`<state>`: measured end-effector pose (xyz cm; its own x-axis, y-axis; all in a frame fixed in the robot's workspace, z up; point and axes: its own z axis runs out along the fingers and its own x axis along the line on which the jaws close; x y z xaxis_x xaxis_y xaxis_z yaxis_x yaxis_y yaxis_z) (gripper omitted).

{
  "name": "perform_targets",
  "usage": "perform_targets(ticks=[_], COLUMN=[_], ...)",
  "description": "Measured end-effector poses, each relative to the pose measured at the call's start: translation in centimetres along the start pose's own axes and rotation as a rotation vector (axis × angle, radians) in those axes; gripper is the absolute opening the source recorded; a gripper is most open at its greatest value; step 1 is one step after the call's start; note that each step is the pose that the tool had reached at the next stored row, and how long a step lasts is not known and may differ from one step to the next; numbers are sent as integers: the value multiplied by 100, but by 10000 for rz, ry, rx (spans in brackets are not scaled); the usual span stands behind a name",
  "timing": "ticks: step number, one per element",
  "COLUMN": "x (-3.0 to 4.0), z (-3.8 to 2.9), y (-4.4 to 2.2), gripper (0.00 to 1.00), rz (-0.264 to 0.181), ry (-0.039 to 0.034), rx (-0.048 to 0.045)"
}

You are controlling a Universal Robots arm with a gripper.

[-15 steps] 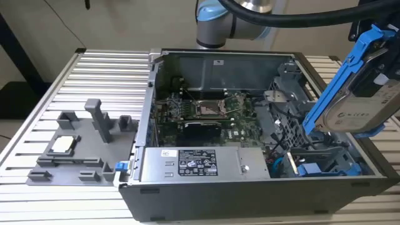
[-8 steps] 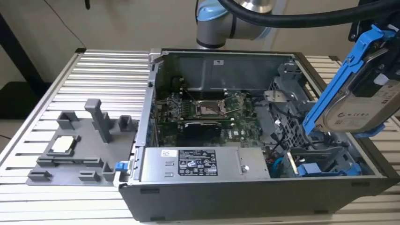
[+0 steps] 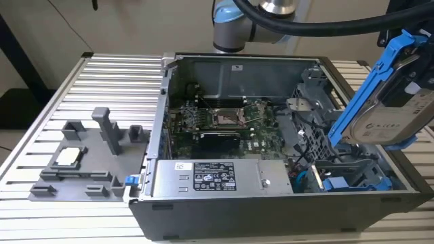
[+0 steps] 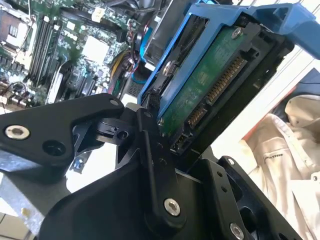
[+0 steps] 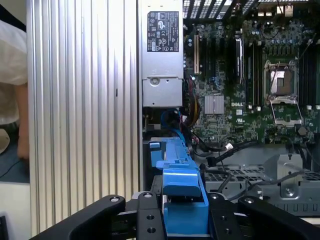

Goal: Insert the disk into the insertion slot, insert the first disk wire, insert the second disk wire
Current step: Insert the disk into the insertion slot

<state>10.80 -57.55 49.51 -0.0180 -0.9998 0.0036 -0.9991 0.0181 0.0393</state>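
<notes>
The claw (image 5: 182,220) was clamped on the blue carrier of the disk (image 3: 393,109), holding it in the air at the exterior view's right, above the near right corner of the open computer case (image 3: 224,218). The disk hung nearly upright, label side facing the camera. It was clear of the insertion slot (image 3: 346,165), the dark grey bay low in that corner.

In the second wrist view the disk's green circuit board (image 4: 200,85) and its connector row faced outward, bare, just beside the black fingers (image 4: 150,150).

The main hazard appeared to be the angle. A drive brought down out of line with the bay would likely catch a carrier rail on the bay's sheet-metal edge and jam rather than slide home.

The hold looked to sit at one end of the carrier, so a knock against the metal could swing the disk in the grip or spring it out of its plastic frame.

Loose wires (image 3: 298,175) lay between the power-supply box (image 3: 210,178) and the bay. They seemed close enough to be trapped under the carrier, or pushed where the connectors must later go.

The exposed board could also scrape the cage wall. In the first wrist view a person's arm (image 5: 20,125) stood beyond the ribbed worktop (image 5: 85,100), well apart from the case.
</notes>
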Motion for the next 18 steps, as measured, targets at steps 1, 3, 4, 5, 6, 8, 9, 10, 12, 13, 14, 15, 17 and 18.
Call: perform_targets(ticks=[1, 3, 4, 5, 6, 8, 9, 10, 12, 13, 14, 15, 17, 18], x=[0, 0, -1, 0, -1, -1, -1, -1, -1, -2, -2, -2, -2, -2], z=[15, 45, 60, 75, 89, 115, 127, 140, 169, 184, 201, 219, 254, 272], y=[-2, -10, -13, -17, -22, -34, -40, -43, -51, -56, -61, -66, -74, -79], gripper=[33, 33, 33, 33, 33, 33, 33, 33, 33, 33, 33, 33, 33, 33], rz=[2, 1, 1, 0, 0, 1, 1, 1, 1, 1, 0, 0, 1, 1], ry=[-1, -1, -2, -2, -3, -2, -2, -1, -3, -2, -3, -3, -2, -3], rx=[0, 0, 0, 0, 0, 0, 0, 0, 0, 0, 0, 0, 0, 0])
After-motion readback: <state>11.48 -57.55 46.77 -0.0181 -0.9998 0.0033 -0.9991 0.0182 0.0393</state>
